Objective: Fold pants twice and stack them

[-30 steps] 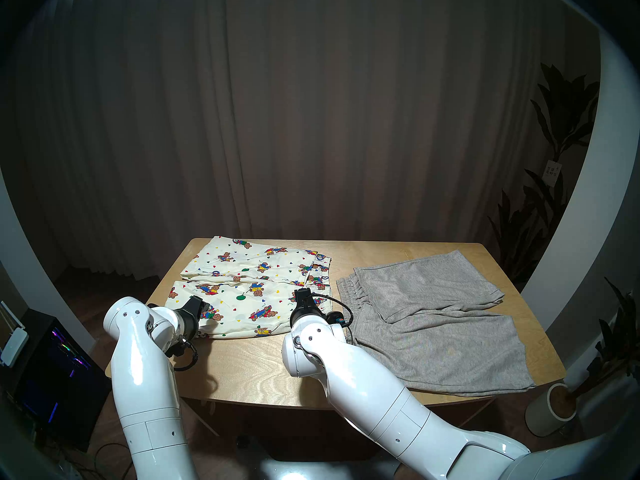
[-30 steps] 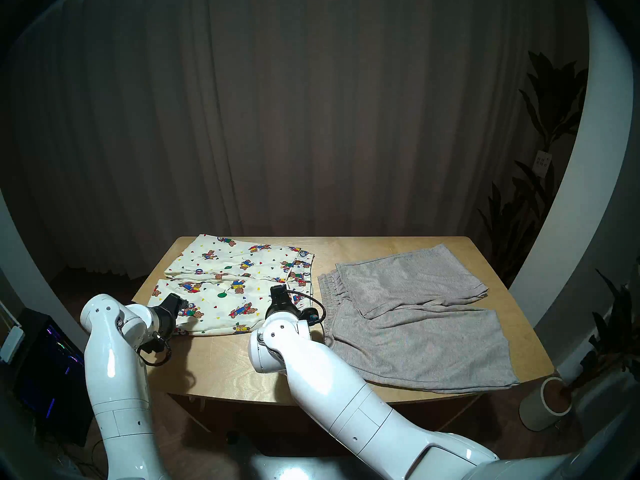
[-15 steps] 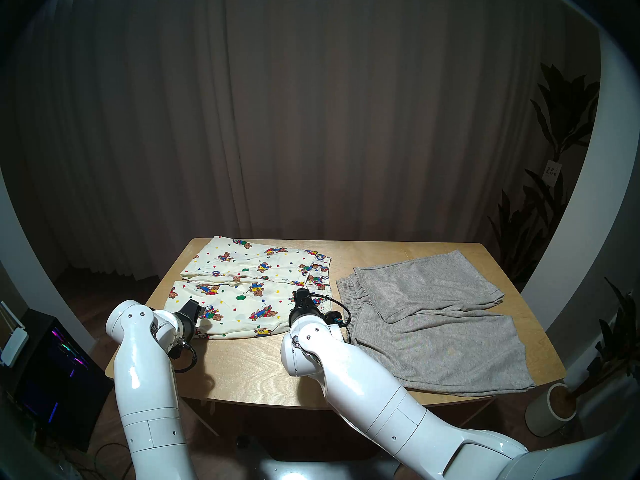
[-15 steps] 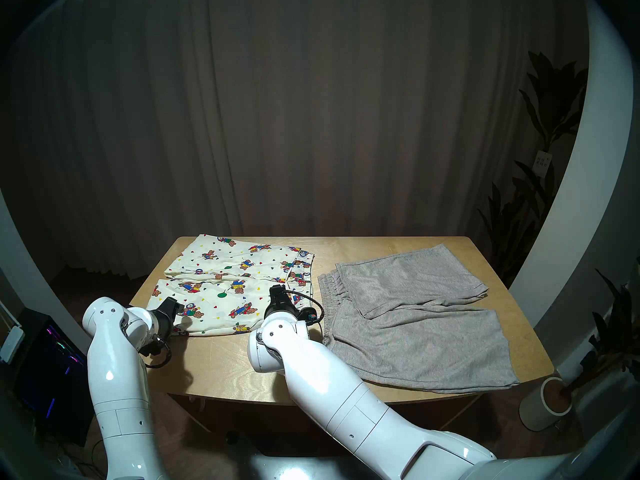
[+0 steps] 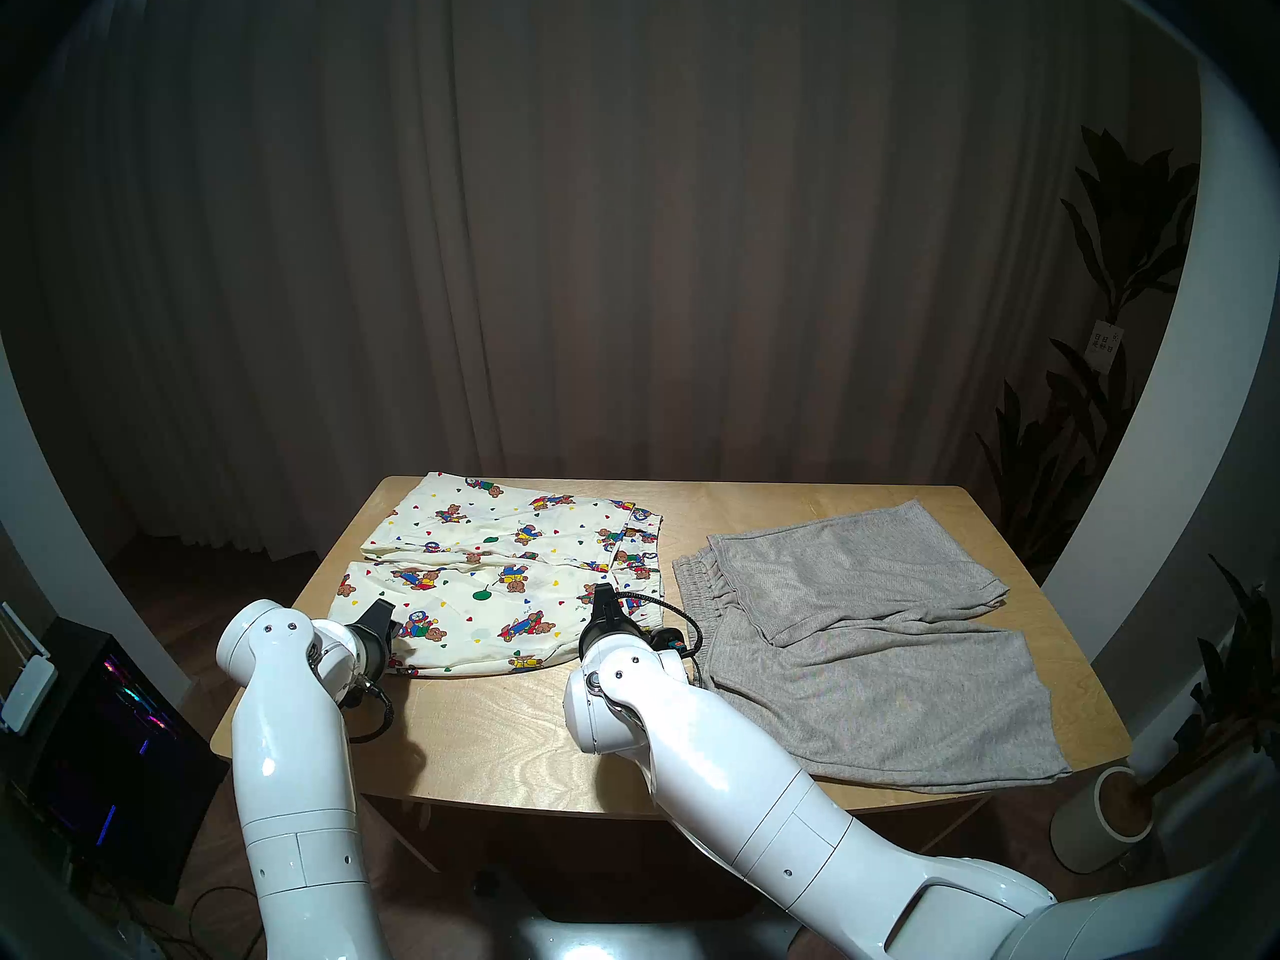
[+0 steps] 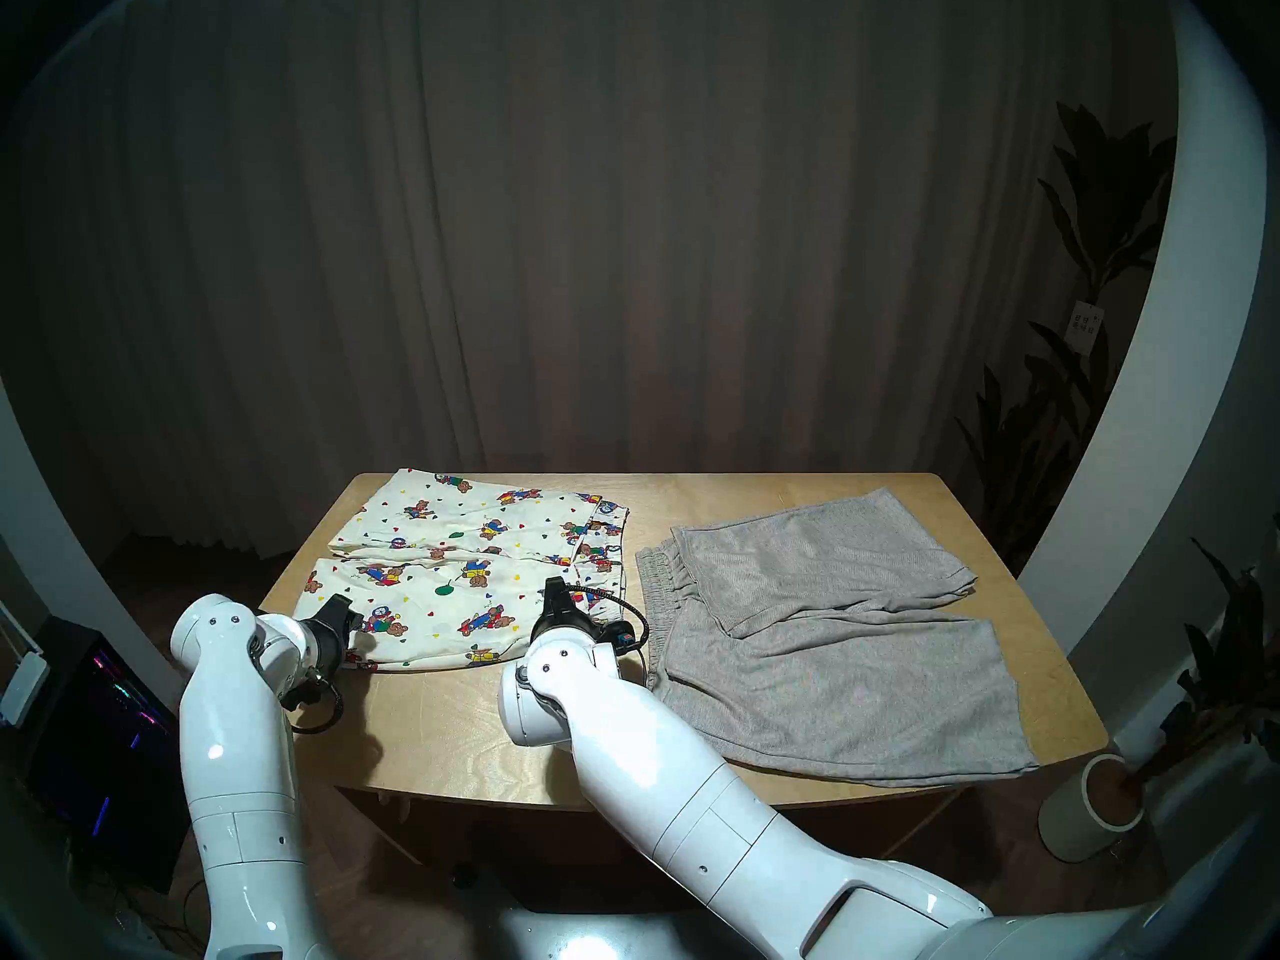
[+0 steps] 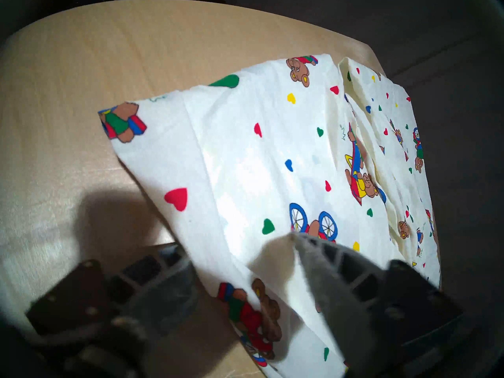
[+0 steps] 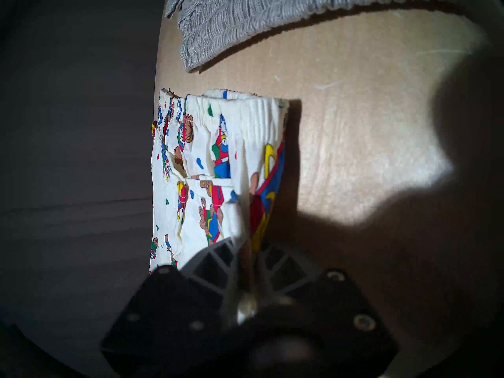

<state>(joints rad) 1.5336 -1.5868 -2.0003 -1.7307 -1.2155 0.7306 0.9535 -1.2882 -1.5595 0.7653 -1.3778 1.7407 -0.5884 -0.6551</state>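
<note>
On the wooden table point(image 5: 526, 737), two pairs of shorts are lying side by side, not touching. The grey shorts point(image 5: 873, 654) are occupying the right half, spread flat, one leg reaching the near right edge, the elastic waistband facing the middle of the table. The teddy-bear shorts point(image 5: 499, 584) are lying on the left half, cream cloth printed with bears and coloured hearts, both legs pointing left and the gathered waistband point(image 8: 231, 107) facing the grey pair.

My right pincer point(image 8: 246, 249) is gripping the near corner of the printed waistband: in the right wrist view the fingers are standing close together with the cloth pinched between them, the fold rising off the table.

My left pincer point(image 7: 240, 249) is sitting at the near hem of the near leg, fingers apart. One finger point(image 7: 341, 263) is resting on top of the cloth; the other point(image 7: 152, 268) is lying beneath the raised hem, against the table.
</note>
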